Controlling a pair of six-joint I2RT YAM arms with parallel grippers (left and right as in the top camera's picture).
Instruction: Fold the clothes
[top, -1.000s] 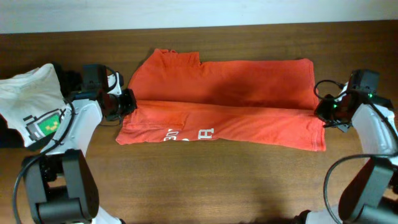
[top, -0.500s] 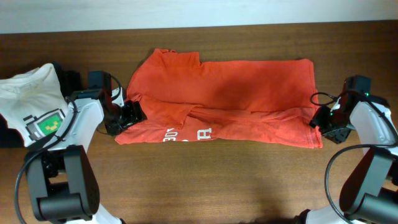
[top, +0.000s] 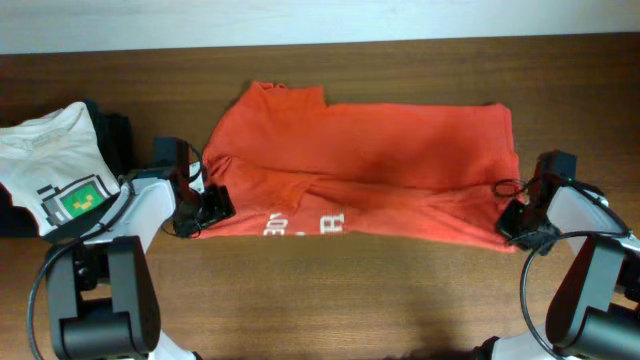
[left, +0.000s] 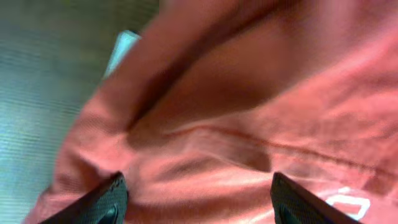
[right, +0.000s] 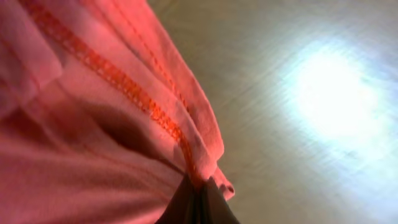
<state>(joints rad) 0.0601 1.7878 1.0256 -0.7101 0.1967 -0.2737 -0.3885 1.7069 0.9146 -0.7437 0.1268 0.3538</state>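
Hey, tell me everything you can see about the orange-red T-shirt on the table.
The orange-red T-shirt looks like thin, soft fabric. It lies spread widthwise on the brown table, its near part folded over so that white letters show by the front edge. It is wrinkled along the middle fold. A stitched hem runs along its right end, where the right claw is shut on a corner. At its left end the left claw has fingers apart with fabric between them.

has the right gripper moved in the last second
Yes. The right gripper has come toward the near side, away from the far edge of the table, with the orange-red T-shirt hem pinched.
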